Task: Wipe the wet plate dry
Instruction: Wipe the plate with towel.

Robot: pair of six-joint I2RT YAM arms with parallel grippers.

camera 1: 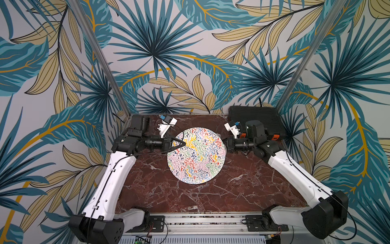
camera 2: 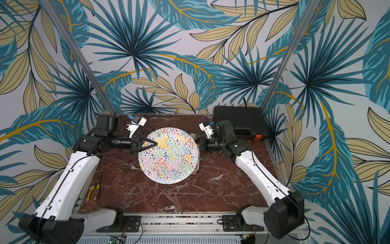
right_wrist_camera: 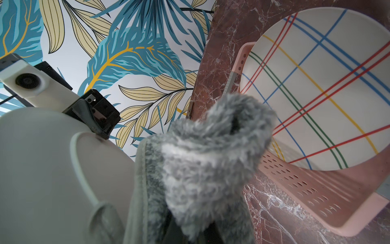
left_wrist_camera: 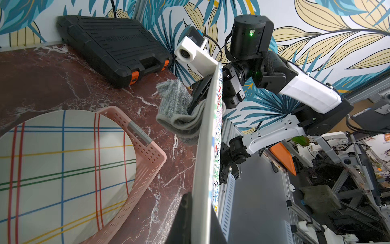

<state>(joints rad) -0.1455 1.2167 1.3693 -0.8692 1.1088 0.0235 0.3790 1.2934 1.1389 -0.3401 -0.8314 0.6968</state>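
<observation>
Plate (camera 1: 196, 155), mid-frame in a top view, is pinched at its rim by the left gripper (camera 1: 184, 144), while the right gripper (left_wrist_camera: 193, 103) clamps a grey cloth (left_wrist_camera: 175, 112) against its underside: judged mid-wipe, the next move calls for sweeping uncovered areas.

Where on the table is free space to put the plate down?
The near half of the table, in front of the held plate, is bare. A strip along the far edge, left of the case, is free. The middle is crowded: under the plate sits a basket with a striped plate. Pliers lie at the left edge.
</observation>
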